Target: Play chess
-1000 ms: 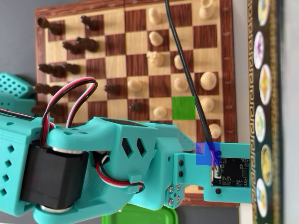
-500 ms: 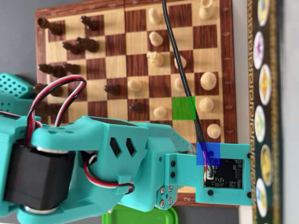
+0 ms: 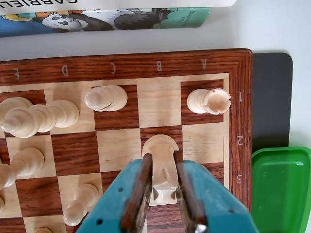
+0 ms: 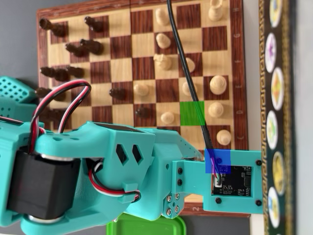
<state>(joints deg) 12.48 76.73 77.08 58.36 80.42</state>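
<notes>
Now we see our fingers (image 3: 164, 191) closed around a pale chess piece (image 3: 163, 167) near the corner of the chessboard (image 3: 146, 65), on the B file by rows 2 and 3. A pale rook (image 3: 209, 101) stands on A1, with a green lid (image 3: 282, 189) just beside the board.

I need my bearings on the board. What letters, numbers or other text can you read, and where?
"E D C B A", upside down: chessboard top border, wrist view.
"1 2 3": its right border.
"GABRIEL", partly cut off, upside down: book above the board.
Book spine's small print: too blurred.
Board numbers in overhead view: too small.
</notes>
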